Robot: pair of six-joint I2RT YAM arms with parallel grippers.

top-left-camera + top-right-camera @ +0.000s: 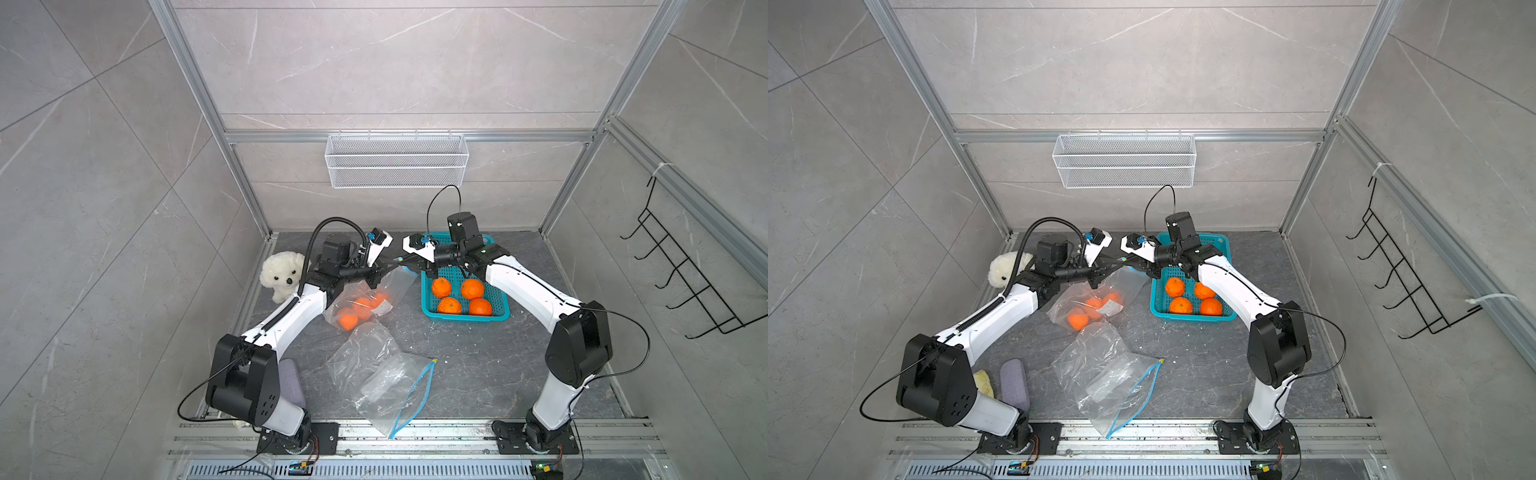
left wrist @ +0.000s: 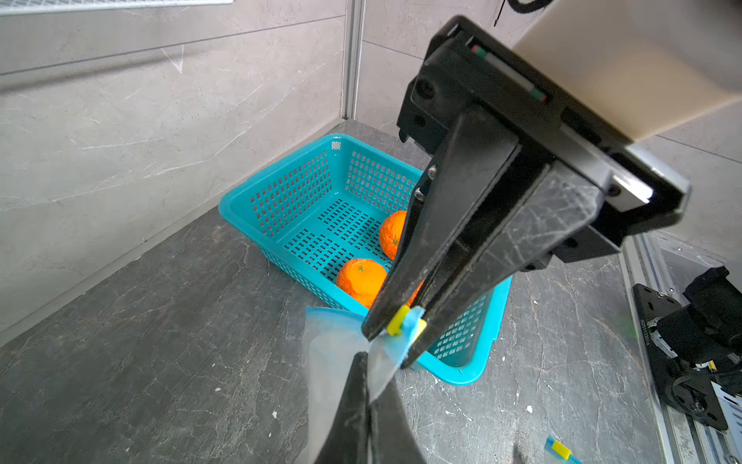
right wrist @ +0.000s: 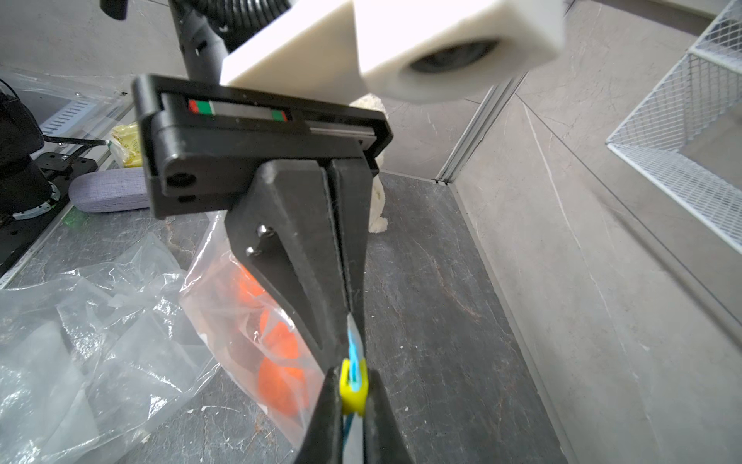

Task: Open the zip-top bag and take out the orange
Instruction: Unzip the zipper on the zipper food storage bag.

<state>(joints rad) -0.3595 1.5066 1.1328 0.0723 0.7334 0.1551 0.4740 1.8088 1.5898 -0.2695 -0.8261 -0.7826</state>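
- Top views both put one empty clear bag nearest you, at 6 o'clock on the table.
- Near centre, the zip-top bag slumps on the slab with several bagged oranges inside. Its mouth is raised toward 12 o'clock.
- Your left gripper is clamped on the blue zip strip. Your right gripper pinches the yellow slider just beside it.
- Expect thin, slick, floppy film, dragged down by the fruit's weight. Hold the stiffer zip strip, not the film, and draw the slider along it.
- At 1 o'clock, the teal basket holds four loose oranges.
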